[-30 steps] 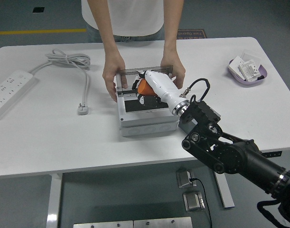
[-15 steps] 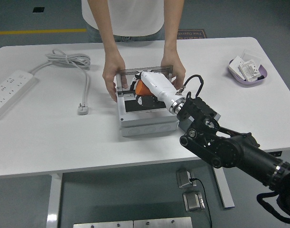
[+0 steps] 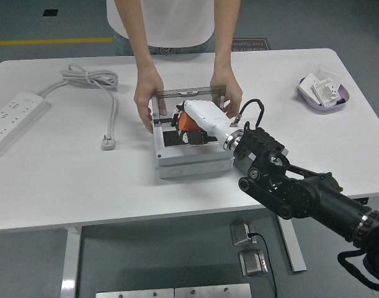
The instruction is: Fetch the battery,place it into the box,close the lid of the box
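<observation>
A grey box (image 3: 192,162) stands at the table's middle with its clear lid (image 3: 189,94) raised at the back. My right hand (image 3: 192,123), white with black fingers, is inside the box's opening, shut on an orange battery (image 3: 187,120). The battery sits low over the box's dark interior; whether it touches the bottom is hidden. A person at the far side holds the box with one hand (image 3: 147,99) on its left side and the other hand (image 3: 230,94) at the lid's right end. My left arm does not show.
A white power strip (image 3: 12,118) with its grey cable (image 3: 93,79) and plug (image 3: 108,143) lies at the left. A purple dish (image 3: 324,92) with small white packets sits at the far right. My black right arm (image 3: 301,192) crosses the table's near right edge.
My right hand has sunk a little lower into the box with the orange battery, and its forearm has swung slightly. The person's hands and the lid stay put.
</observation>
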Action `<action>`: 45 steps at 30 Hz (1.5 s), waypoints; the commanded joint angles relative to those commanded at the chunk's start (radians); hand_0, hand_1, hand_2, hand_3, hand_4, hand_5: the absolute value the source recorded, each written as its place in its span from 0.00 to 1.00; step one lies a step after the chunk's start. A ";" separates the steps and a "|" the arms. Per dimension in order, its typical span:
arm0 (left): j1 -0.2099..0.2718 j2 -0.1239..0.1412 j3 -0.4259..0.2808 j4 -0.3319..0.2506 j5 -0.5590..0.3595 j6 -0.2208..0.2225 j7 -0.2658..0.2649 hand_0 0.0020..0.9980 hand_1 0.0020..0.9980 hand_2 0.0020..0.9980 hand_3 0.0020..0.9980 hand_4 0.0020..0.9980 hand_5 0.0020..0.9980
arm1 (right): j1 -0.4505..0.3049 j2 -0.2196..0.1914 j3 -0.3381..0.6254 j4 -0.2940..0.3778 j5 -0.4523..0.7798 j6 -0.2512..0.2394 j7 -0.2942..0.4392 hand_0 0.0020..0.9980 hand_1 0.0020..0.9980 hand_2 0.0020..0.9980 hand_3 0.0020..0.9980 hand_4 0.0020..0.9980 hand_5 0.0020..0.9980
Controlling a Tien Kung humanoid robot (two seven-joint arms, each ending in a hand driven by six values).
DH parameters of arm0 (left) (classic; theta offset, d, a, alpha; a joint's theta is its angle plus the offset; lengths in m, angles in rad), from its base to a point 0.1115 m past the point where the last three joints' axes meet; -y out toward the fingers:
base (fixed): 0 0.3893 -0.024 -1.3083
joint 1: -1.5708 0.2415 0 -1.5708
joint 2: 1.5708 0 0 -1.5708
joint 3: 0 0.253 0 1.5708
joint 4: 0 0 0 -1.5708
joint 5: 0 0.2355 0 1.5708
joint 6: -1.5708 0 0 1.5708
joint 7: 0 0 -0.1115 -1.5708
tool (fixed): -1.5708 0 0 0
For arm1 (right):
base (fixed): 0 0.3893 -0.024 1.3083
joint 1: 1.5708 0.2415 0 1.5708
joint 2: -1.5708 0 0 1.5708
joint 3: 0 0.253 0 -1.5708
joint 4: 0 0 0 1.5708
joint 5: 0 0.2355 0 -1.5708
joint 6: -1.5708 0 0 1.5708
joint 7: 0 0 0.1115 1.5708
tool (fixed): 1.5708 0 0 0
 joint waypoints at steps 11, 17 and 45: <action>-0.001 -0.001 0.006 0.000 -0.001 -0.001 -0.001 0.66 0.68 0.67 0.72 0.81 0.22 | 0.000 -0.004 0.016 -0.006 -0.001 -0.013 0.012 0.59 0.59 0.59 0.65 0.76 0.39; -0.001 -0.002 0.008 0.000 0.000 0.000 0.000 0.66 0.68 0.67 0.72 0.81 0.22 | -0.004 -0.006 0.024 -0.005 0.001 -0.019 0.015 0.60 0.59 0.58 0.66 0.84 0.48; 0.008 -0.007 0.007 0.000 0.003 -0.002 0.003 0.66 0.68 0.67 0.72 0.81 0.22 | 0.051 -0.081 0.105 0.154 0.187 0.067 -0.064 0.55 0.54 0.56 0.66 0.86 0.52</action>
